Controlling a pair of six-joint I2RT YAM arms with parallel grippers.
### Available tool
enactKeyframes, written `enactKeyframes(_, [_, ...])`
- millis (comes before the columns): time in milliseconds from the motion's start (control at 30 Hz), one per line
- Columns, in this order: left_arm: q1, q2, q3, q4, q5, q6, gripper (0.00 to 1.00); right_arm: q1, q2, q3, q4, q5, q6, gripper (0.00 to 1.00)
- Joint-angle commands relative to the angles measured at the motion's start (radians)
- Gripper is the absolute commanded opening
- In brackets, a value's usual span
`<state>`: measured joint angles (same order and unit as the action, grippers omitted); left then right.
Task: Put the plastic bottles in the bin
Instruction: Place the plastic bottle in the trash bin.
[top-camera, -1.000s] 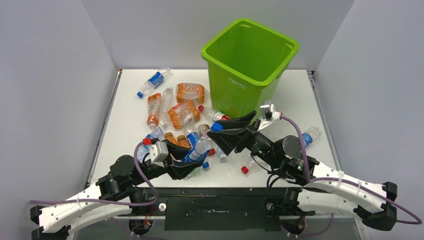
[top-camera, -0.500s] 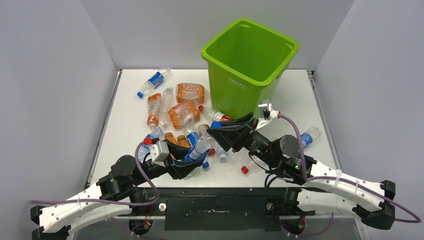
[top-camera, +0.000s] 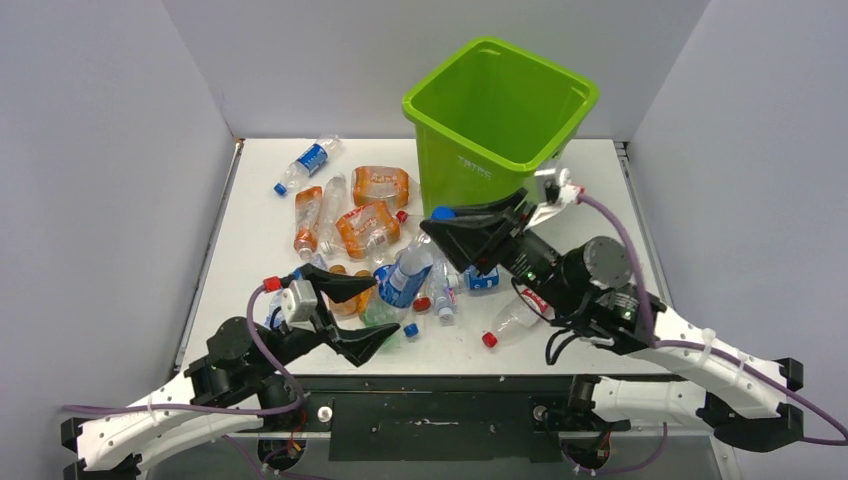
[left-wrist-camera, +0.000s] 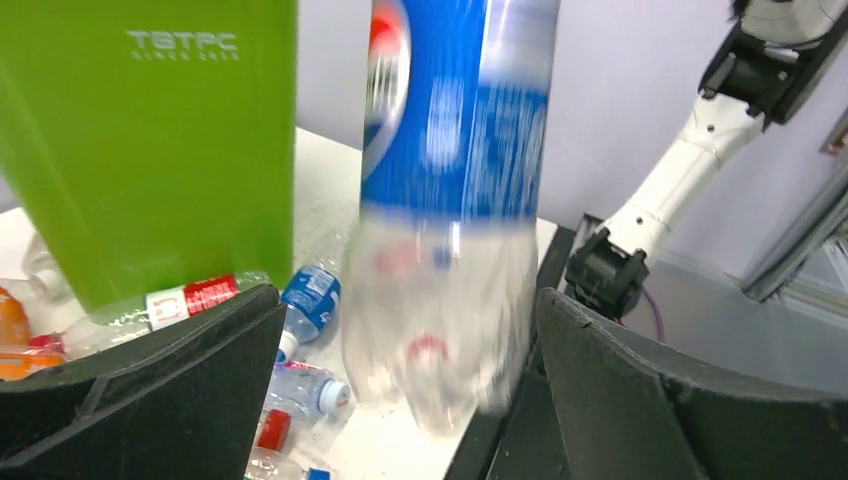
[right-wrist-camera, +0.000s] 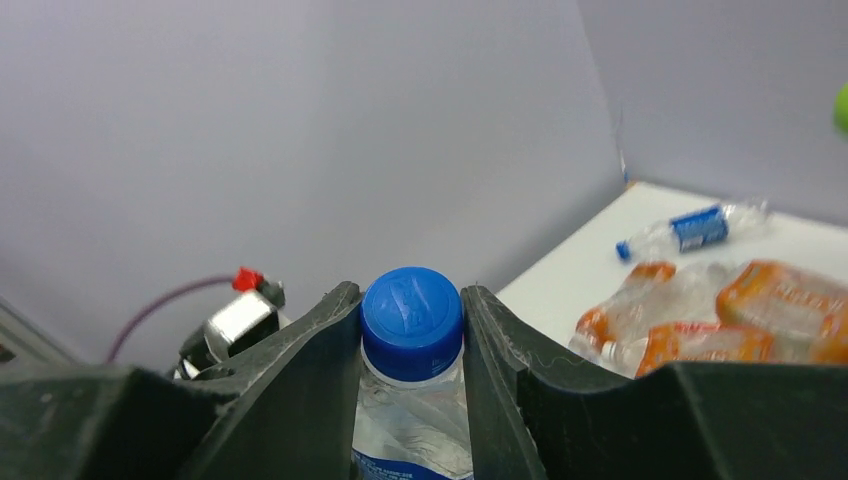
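Clear crushed plastic is lying all over the left half of your table (top-camera: 250, 230). The plastic bottles (top-camera: 367, 228) are spreading from a blue-labelled one (top-camera: 305, 163) near the far left corner, through a cluster of orange-labelled ones, down to a tangle close to the arms.

Your left claw (top-camera: 383, 310) is held well above that near tangle. Its fingers are standing wide apart and gripping nothing.

The blue-capped bottle (top-camera: 405, 275) is hanging upright between them, cap uppermost and base down over the pile. In the left wrist view its blue-labelled body is showing blurred in the gap, and you are seeing space on either side of it. Whether its base is touching the bottles underneath, you cannot tell.

Your right claw (top-camera: 438, 222) is pinching that bottle at the very top. In the right wrist view both fingers are pressing against the sides of the blue cap (right-wrist-camera: 411, 310), clamped on it. The bottle is hanging in front of the near left corner of the bin (top-camera: 500, 165), outside it.

The bin is standing upright at the far side of the table, just right of the orange cluster.

Further right, under your right arm, a clear bottle with a red cap (top-camera: 510, 318) is lying on the table. Another with a blue label (top-camera: 480, 281) is lying just behind it.
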<state>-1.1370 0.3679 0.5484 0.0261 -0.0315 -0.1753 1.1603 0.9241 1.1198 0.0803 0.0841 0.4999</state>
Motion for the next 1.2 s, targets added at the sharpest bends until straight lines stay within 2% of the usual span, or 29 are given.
enactKeyframes(0, [-0.006, -0.060, -0.016, 0.073, -0.127, 0.016, 0.96, 0.005, 0.046, 0.286, -0.131, 0.104, -0.179, 0.05])
enactKeyframes(100, [-0.010, -0.107, -0.036, 0.093, -0.186, 0.025, 0.96, 0.006, 0.079, 0.407, -0.145, 0.232, -0.295, 0.05])
enactKeyframes(167, [-0.014, -0.127, -0.046, 0.101, -0.221, 0.037, 0.96, 0.005, 0.084, 0.430, -0.073, 0.349, -0.394, 0.05])
enactKeyframes(233, [-0.019, -0.138, -0.048, 0.099, -0.254, 0.046, 0.96, 0.005, 0.099, 0.441, 0.032, 0.493, -0.516, 0.05])
enactKeyframes(333, [-0.021, -0.150, -0.047, 0.092, -0.299, 0.054, 0.96, 0.005, 0.135, 0.423, 0.290, 0.676, -0.730, 0.05])
enactKeyframes(433, [-0.021, -0.166, -0.047, 0.091, -0.347, 0.061, 0.96, -0.014, 0.195, 0.400, 0.571, 0.758, -0.938, 0.05])
enactKeyframes(500, [-0.021, -0.180, -0.050, 0.091, -0.391, 0.065, 0.96, -0.073, 0.248, 0.433, 0.641, 0.741, -0.981, 0.05])
enactKeyframes(567, [-0.021, -0.195, -0.058, 0.095, -0.431, 0.065, 0.96, -0.193, 0.333, 0.526, 0.558, 0.717, -0.877, 0.05])
enactKeyframes(733, [-0.021, -0.221, -0.065, 0.096, -0.524, 0.063, 0.96, -0.535, 0.549, 0.787, 0.174, 0.637, -0.511, 0.05])
enactKeyframes(867, [-0.021, -0.229, -0.061, 0.080, -0.581, 0.066, 0.96, -0.609, 0.681, 0.880, 0.131, 0.634, -0.453, 0.05])
enactKeyframes(1100, [-0.023, -0.221, -0.057, 0.081, -0.577, 0.068, 0.96, -0.710, 0.887, 1.077, -0.071, 0.587, -0.333, 0.05])
enactKeyframes(1133, [-0.021, -0.219, -0.053, 0.075, -0.579, 0.067, 0.96, -0.720, 0.910, 1.097, -0.113, 0.581, -0.316, 0.07])
enactKeyframes(1167, [-0.022, -0.216, -0.049, 0.071, -0.578, 0.066, 0.96, -0.732, 0.925, 1.113, -0.143, 0.569, -0.300, 0.15])
